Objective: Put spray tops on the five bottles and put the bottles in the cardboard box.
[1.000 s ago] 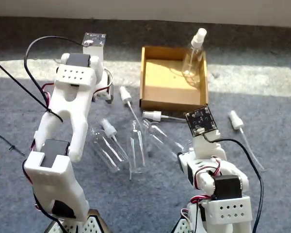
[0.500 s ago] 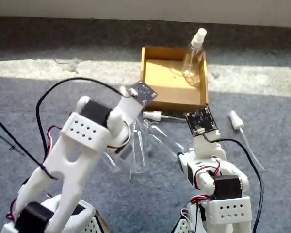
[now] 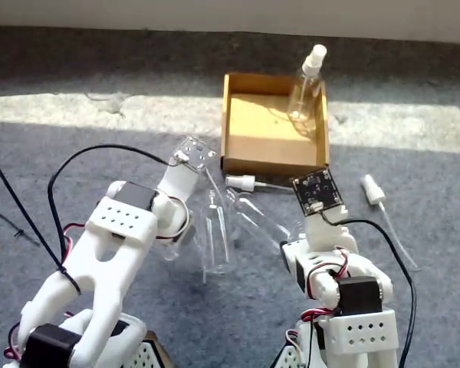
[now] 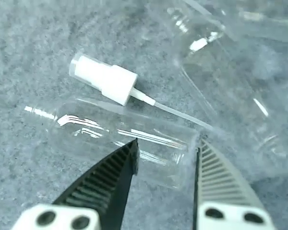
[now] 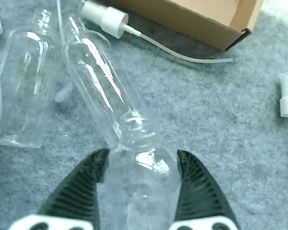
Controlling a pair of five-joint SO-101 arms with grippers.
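High view: cardboard box [image 3: 272, 164] holds one spray-topped bottle [image 3: 304, 96].

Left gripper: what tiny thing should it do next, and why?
Probably turn and shift so its fingers straddle the width of the bottle below, before dipping a little lower and closing. The left gripper is open, above a clear bottle lying across the jaw on the carpet, with one finger over its body and the other by its bottom end. That bottle has no top on, and a loose spray top lies right beside it. Closing now would not grab the bottle, as its length lies across the fingers.
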